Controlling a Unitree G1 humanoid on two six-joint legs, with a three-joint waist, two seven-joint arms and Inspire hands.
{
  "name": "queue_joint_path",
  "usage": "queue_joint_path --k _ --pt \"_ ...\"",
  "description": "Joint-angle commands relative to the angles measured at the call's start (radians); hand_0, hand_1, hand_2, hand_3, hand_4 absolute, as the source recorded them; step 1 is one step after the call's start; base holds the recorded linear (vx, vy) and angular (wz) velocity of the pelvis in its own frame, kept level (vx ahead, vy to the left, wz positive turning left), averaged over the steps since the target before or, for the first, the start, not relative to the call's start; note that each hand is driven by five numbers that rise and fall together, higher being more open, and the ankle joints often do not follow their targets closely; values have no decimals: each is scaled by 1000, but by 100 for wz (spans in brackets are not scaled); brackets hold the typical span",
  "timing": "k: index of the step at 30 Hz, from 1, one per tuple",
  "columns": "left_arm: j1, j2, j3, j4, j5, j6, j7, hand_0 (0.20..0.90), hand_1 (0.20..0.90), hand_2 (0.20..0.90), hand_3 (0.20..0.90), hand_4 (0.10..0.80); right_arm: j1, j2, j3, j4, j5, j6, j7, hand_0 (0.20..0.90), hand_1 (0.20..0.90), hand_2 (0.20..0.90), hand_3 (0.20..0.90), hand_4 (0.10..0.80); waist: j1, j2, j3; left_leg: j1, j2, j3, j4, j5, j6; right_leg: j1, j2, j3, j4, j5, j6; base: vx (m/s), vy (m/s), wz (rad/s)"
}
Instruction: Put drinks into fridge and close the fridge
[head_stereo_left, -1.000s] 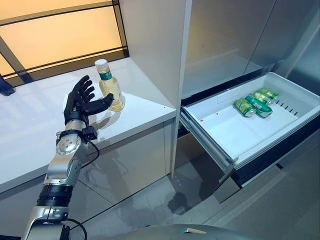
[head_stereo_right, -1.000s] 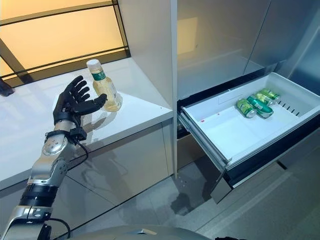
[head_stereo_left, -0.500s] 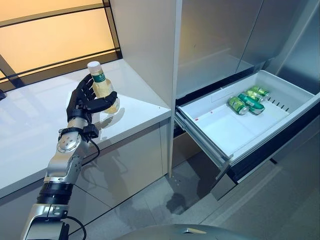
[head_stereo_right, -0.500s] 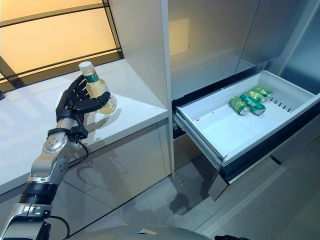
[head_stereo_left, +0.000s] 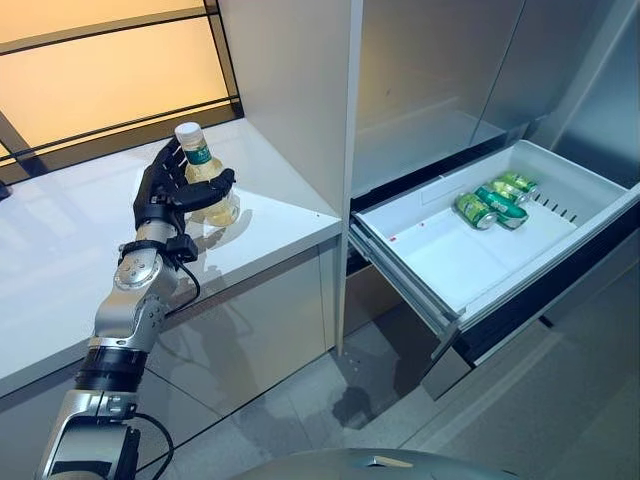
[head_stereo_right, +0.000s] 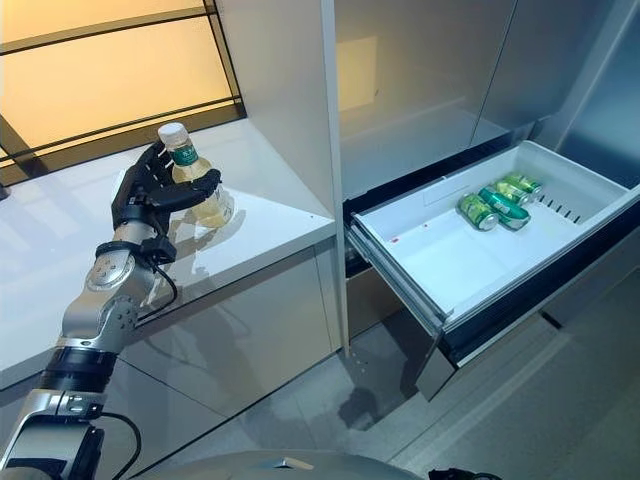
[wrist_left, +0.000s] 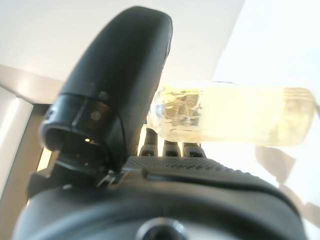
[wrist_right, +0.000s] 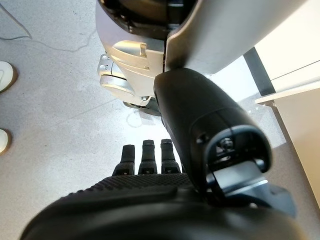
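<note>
1. Warm amber light glows from the large backlit orange panel (head_stereo_left: 100, 70) behind the glossy white counter (head_stereo_left: 60, 260), which mirrors it as pale glare.
2. The tall grey cabinet doors (head_stereo_right: 420, 70) carry a soft yellowish reflection.
3. In the left wrist view, the clear bottle of pale yellow drink (wrist_left: 235, 115) looks blurred against an overexposed white background.

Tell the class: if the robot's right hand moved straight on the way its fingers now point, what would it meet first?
Judging from its wrist view, the right hand points down at the grey floor; nothing shows between, though depth is unclear.
</note>
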Motion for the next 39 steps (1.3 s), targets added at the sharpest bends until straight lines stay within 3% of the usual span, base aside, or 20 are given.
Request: queue_joint_path --k 1,17,19,20,21,23,24,39 --pt "-225 75 1 33 -19 -85 10 900 900 900 900 800 -28 32 42 4 -8 -6 43 900 900 900 900 800 -3 -9 -38 21 -45 15 9 -123 27 -36 -22 63 20 -3 88 7 0 -3" --pt "-287 80 -32 163 -53 -74 19 900 900 900 900 800 -33 29 51 8 -16 -4 47 900 900 900 900 800 -19 -5 -46 19 -45 27 9 -122 26 -41 -19 74 20 0 91 2 0 -2" --pt "-291 79 -34 179 -57 -77 21 780 780 780 760 660 -32 29 53 8 -17 -4 46 900 900 900 900 800 -21 -5 -46 20 -45 28 10 -122 27 -42 -19 76 22 1 91 0 0 0" --pt "-291 79 -33 180 -58 -78 21 596 596 596 546 446 -31 29 52 7 -18 -4 46 900 900 900 900 800 -21 -5 -46 19 -45 29 11 -122 27 -42 -19 76 22 1 91 0 0 0" --pt "-290 82 -31 184 -61 -76 19 540 540 540 480 380 -29 29 51 8 -20 -7 47 900 900 900 900 800 -21 -5 -46 19 -45 29 11 -122 26 -42 -19 76 22 1 92 0 0 0" --pt "-293 79 -33 189 -60 -78 20 486 486 486 417 317 -29 30 54 8 -19 -7 45 900 900 900 900 800 -22 -5 -47 19 -45 29 11 -122 27 -43 -19 76 23 1 92 0 0 0" --pt "-294 79 -33 190 -58 -79 21 300 300 300 200 100 -28 30 54 8 -19 -7 45 900 900 900 900 800 -22 -6 -46 20 -45 29 11 -122 27 -43 -19 76 24 1 92 0 0 0" --pt "-295 63 -28 162 -39 -158 32 300 300 300 200 100 -30 28 59 11 -23 -6 53 900 900 900 900 800 -21 -9 -49 21 -45 27 8 -124 26 -42 -19 77 20 3 92 0 0 0"
